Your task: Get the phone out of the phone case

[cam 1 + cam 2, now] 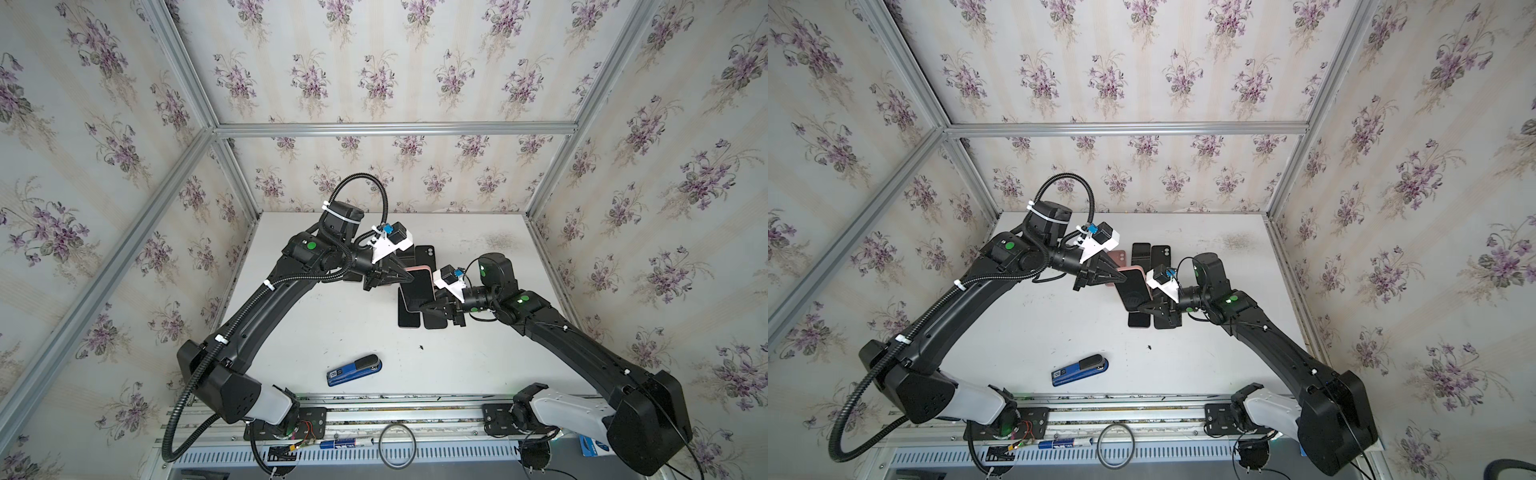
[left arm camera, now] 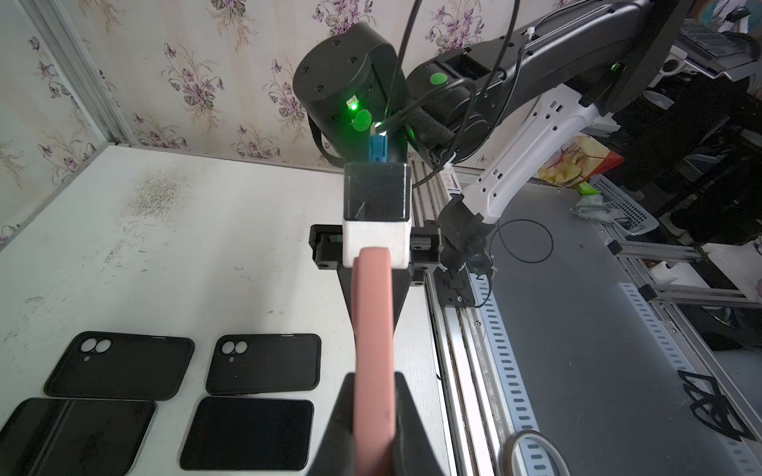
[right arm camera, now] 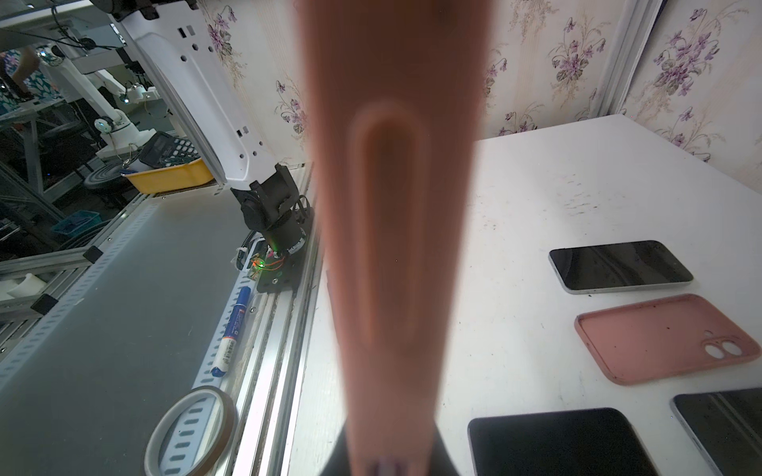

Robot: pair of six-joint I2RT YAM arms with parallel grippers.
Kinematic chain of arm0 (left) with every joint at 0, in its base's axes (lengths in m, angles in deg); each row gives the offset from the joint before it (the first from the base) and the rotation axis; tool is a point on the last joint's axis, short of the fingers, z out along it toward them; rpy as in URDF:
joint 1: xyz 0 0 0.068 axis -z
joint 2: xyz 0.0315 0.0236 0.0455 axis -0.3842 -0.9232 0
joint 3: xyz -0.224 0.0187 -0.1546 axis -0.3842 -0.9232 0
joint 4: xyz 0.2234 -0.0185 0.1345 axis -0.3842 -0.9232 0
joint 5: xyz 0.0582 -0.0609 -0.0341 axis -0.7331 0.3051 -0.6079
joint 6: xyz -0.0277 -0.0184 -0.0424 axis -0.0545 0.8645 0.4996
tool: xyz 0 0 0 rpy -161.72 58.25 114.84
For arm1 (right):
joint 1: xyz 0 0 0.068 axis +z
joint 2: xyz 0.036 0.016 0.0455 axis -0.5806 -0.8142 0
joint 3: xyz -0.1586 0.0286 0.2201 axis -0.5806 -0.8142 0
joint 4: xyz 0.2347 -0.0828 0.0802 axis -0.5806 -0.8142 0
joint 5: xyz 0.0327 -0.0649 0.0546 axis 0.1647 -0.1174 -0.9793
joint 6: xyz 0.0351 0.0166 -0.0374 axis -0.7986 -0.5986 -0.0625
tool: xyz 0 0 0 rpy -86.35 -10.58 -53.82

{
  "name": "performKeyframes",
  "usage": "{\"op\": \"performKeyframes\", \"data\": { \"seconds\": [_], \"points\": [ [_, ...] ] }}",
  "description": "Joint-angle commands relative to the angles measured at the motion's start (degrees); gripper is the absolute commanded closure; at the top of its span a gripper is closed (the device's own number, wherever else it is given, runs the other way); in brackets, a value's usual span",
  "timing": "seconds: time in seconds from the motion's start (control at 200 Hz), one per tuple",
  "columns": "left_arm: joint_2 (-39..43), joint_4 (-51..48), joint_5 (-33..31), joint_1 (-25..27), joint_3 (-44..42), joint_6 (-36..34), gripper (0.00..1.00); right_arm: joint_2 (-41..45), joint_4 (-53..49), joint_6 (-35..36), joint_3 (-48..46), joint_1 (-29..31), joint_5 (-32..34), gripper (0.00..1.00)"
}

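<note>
Violet-sprigged wallpaper [image 1: 374, 75] covers the walls of an aluminium-framed cell. A scuffed, speckled white table [image 1: 332, 324] fills its floor. Two black arms reach in from a rail at the near edge. The left arm [image 1: 257, 307] and the right arm [image 1: 582, 349] meet over the far middle of the table.

Between them, lifted clear of the surface, is the phone [image 1: 419, 289]. Its dark screen faces up toward the top camera, and it is seated in a pink phone case [image 2: 373, 329]. The left gripper [image 1: 402, 273] is clenched on the far end of the case. In the left wrist view its black fingers [image 2: 406, 412] press the pink edge from either side. The right gripper [image 1: 432, 306] is clamped on the near end, and the case's rim fills the middle of the right wrist view.

Under and around the held phone, other handsets and covers lie flat on the table. Two empty black cases [image 2: 119, 364] lie side by side, each with a bare phone [image 2: 247, 432] just beside it. An empty pink case [image 3: 668, 338] lies hollow side up near a silver-edged phone [image 3: 620, 266].

A blue stapler [image 1: 354, 370] lies toward the near edge, well apart from the phones. Beyond the rail, on the grey slotted shelf, lie a ring of tape [image 3: 189, 432] and a blue-capped marker [image 3: 233, 329].
</note>
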Motion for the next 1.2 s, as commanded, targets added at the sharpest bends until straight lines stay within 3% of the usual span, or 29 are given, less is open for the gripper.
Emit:
{"op": "performKeyframes", "data": {
  "seconds": [0.0, 0.03, 0.085, 0.115, 0.19, 0.295, 0.425, 0.555, 0.645, 0.73, 0.849, 1.194],
  "points": [
    [0.1, -1.8, 0.4, 0.1, 0.5, -1.4, 1.0, -0.5, 0.5, 0.6, 2.0, 0.2, 0.8, 1.0],
    [0.4, -1.8, 0.2, 0.1, 0.5, -1.2, 1.0, -0.7, 0.8, -0.4, 2.2, 0.1, 2.4, 0.95],
    [0.7, -1.8, -1.5, 0.0, 1.2, 0.6, 1.0, -0.7, 3.0, -4.3, 2.4, 0.1, 7.1, 0.65],
    [0.6, -1.8, -3.9, -0.1, 2.4, 2.4, 1.0, -0.4, 4.7, -6.5, 2.3, 0.1, 9.4, 0.54],
    [0.4, 0.2, -8.5, -1.5, 6.1, 9.9, 1.0, 2.2, 12.6, -16.2, 0.3, 0.0, 18.1, 0.41],
    [1.3, 9.9, -12.0, -5.6, 9.8, 31.5, 1.0, 8.4, 24.9, -32.7, -5.8, -0.1, 31.5, 0.24],
    [5.9, 26.8, -15.4, -9.7, 7.0, 56.4, 1.0, 13.1, 29.4, -49.7, -7.7, -0.1, 36.8, 0.21],
    [10.8, 45.6, -19.9, -9.9, -2.4, 77.4, 1.0, 12.6, 36.5, -64.0, -8.4, 0.0, 35.7, 0.21],
    [11.7, 54.4, -21.0, -9.8, -7.3, 89.0, 1.0, 11.1, 43.5, -70.2, -8.8, 0.6, 34.0, 0.21],
    [12.7, 64.2, -22.8, -9.8, -13.4, 99.4, 1.0, 9.9, 49.1, -71.8, -9.2, 2.9, 34.1, 0.2],
    [14.0, 68.0, -24.7, -9.5, -17.5, 103.6, 1.0, 7.7, 51.8, -72.9, -8.3, 5.0, 34.0, 0.2],
    [16.7, 68.1, -25.9, -9.5, -21.3, 104.2, 1.0, 1.9, 64.7, -77.5, -7.4, 8.0, 32.5, 0.24]
  ]
}}
